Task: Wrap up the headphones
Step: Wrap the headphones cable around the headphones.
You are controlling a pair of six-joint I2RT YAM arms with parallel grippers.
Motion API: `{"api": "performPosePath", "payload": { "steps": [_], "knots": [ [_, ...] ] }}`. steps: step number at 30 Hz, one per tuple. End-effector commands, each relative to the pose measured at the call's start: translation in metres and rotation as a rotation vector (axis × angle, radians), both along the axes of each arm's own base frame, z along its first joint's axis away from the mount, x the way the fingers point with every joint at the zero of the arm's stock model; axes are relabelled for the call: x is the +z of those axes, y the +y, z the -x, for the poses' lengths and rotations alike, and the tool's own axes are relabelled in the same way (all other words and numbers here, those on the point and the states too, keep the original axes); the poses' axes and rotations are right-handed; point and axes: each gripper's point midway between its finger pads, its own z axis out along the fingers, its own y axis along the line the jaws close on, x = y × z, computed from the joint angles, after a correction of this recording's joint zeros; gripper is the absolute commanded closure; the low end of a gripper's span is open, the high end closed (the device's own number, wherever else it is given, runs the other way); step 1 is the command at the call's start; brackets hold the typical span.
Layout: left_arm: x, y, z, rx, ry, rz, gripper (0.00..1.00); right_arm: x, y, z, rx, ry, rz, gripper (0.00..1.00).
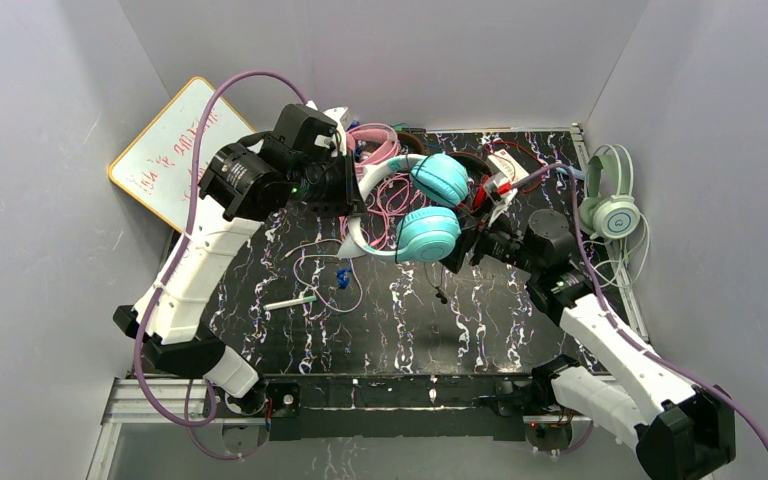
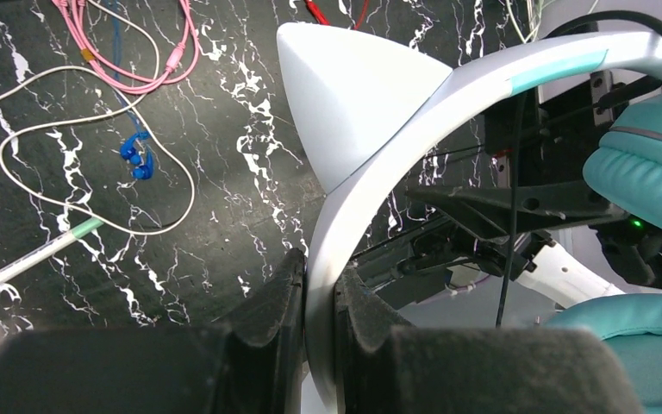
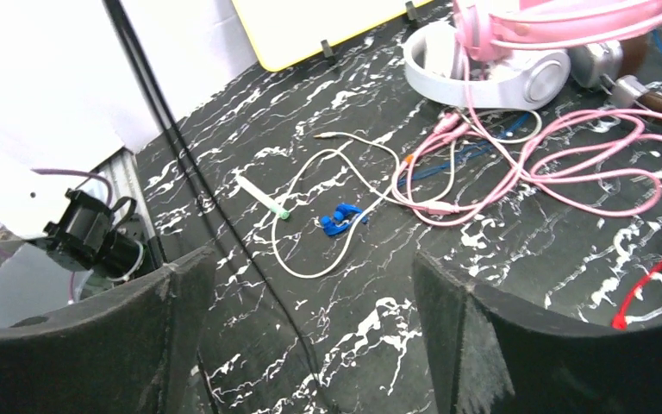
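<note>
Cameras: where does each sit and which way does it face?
Top external: above and behind, looking down on the table; both arms show.
Left wrist: on the left gripper, shut on the headband of the teal headphones; its fingers show.
Right wrist: on the open right gripper, fingers showing, facing the pink cable.
Shared: both wrist views show blue earbuds.

No words can be read here. The white board (image 1: 165,150) leaning on the wall at the back left has red writing on it, but it is too small and blurry to make out. It may be letters or numbers.
</note>
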Motion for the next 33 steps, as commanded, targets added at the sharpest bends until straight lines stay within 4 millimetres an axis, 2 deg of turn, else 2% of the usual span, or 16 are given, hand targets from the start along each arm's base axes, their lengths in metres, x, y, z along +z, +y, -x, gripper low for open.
{"api": "performPosePath", "payload": {
  "steps": [1, 3, 5, 7, 10, 13, 16, 18, 20, 23, 27, 28, 33],
  "knots": [
    [0.027, -0.006, 0.010, -0.025, -0.026, 0.109, 1.00, 0.038, 0.016, 0.008, 0.142, -0.144, -0.061, 0.16],
    [0.030, -0.005, 0.010, -0.022, -0.030, 0.118, 1.00, 0.036, 0.020, 0.012, 0.183, -0.129, -0.063, 0.32],
    [0.032, -0.006, 0.010, -0.019, -0.034, 0.131, 1.00, 0.029, 0.020, 0.014, 0.190, -0.105, -0.065, 0.55],
    [0.034, -0.010, 0.008, -0.017, -0.035, 0.147, 1.00, 0.020, 0.019, 0.014, 0.177, -0.081, -0.068, 0.72],
    [0.039, -0.019, 0.007, -0.030, -0.030, 0.188, 1.00, 0.006, 0.018, 0.016, 0.166, -0.056, -0.082, 0.77],
    [0.046, -0.036, 0.013, -0.092, -0.003, 0.266, 1.00, -0.012, 0.018, 0.012, 0.140, -0.010, -0.096, 0.83],
    [0.044, -0.048, 0.018, -0.137, 0.031, 0.321, 1.00, -0.024, 0.021, 0.006, 0.134, 0.024, -0.099, 0.90],
    [0.037, -0.047, 0.019, -0.138, 0.045, 0.309, 1.00, -0.027, 0.023, 0.000, 0.125, 0.049, -0.097, 0.95],
    [0.030, -0.043, 0.020, -0.128, 0.053, 0.284, 1.00, -0.027, 0.024, -0.003, 0.121, 0.054, -0.096, 0.94],
    [0.030, -0.038, 0.022, -0.115, 0.046, 0.280, 1.00, -0.027, 0.025, -0.003, 0.132, 0.046, -0.091, 0.85],
    [0.036, -0.035, 0.023, -0.106, 0.031, 0.286, 1.00, -0.032, 0.025, 0.002, 0.152, 0.040, -0.083, 0.62],
    [0.038, -0.035, 0.023, -0.103, 0.029, 0.286, 1.00, -0.033, 0.025, 0.002, 0.155, 0.040, -0.083, 0.59],
    [0.042, -0.029, 0.020, -0.081, 0.014, 0.259, 1.00, -0.036, 0.024, 0.006, 0.167, 0.045, -0.080, 0.58]
  ]
}}
